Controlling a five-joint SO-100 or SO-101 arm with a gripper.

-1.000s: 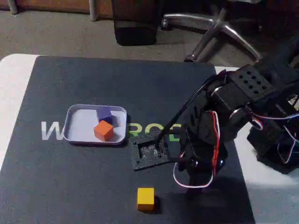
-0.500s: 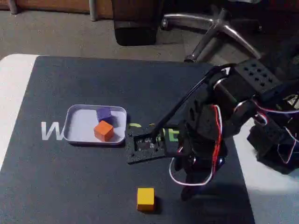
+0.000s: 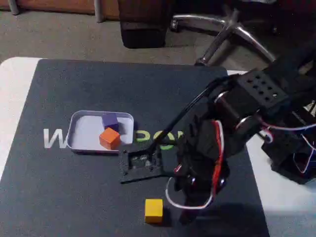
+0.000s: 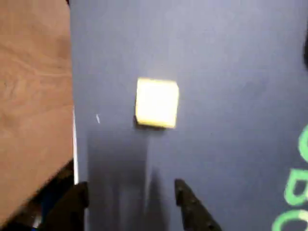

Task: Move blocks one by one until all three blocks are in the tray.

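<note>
The pale tray [image 3: 81, 134] lies on the left of the dark mat and holds the purple cube [image 3: 110, 120] and the orange cube [image 3: 109, 138], which touch each other. The yellow cube [image 3: 153, 211] sits alone on the mat near the front edge. In the fixed view my arm [image 3: 212, 148] reaches in from the right, its lower end hanging just right of the yellow cube. The wrist view shows the yellow cube [image 4: 157, 102] a short way ahead of my open gripper [image 4: 131, 190], with nothing between its fingers [image 4: 185, 195].
A dark mat [image 3: 74, 89] with white and green lettering covers the white table [image 3: 12, 94]. In the wrist view the mat's edge and a brown wooden surface [image 4: 33, 96] lie to the left. An office chair base [image 3: 232, 29] stands on the floor behind.
My arm has swung left and towards the front of the mat, closer to the yellow cube. None of the three cubes or the tray has moved.
</note>
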